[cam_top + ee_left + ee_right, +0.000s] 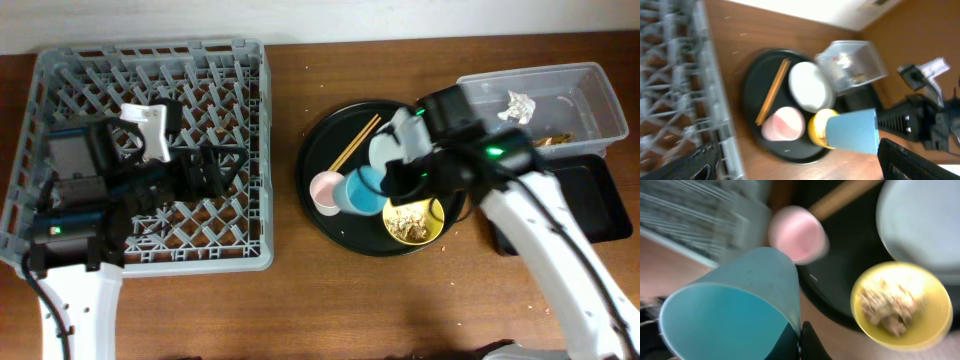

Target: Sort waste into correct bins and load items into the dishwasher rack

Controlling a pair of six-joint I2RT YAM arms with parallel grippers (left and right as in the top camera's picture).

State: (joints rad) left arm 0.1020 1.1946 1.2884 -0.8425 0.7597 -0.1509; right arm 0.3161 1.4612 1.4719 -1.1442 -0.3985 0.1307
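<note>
Light-blue plastic fills the lower left of the right wrist view: the light-blue cup (735, 305) is clamped by its wall, close to the rim, in the right tool (801, 341). The cup is tilted over the near part of the round black tray (320, 150), between the pink cup (326, 192) and the yellow bowl (436, 212). It is held clear of the tray. Beige food bits (408, 222) lie in the bowl.

The chopsticks (356, 142) lie together on the far-left part of that tray. The white plate (810, 86) sits just beside them and is largely hidden under the right arm from overhead. The round tray rests mid-bench (300, 310), nearer the far edge.

The grey rack (255, 150) takes up the far-left corner. The left tool (215, 168) hangs over it with its jaws wide and nothing between them.

At the far-right corner stands the clear tub (590, 90), with a crumpled tissue (518, 105) and brown scraps (555, 140) inside. The shallow black tray (590, 195) lies just beside the tub on its near side, along the right edge and partly under the right arm.
</note>
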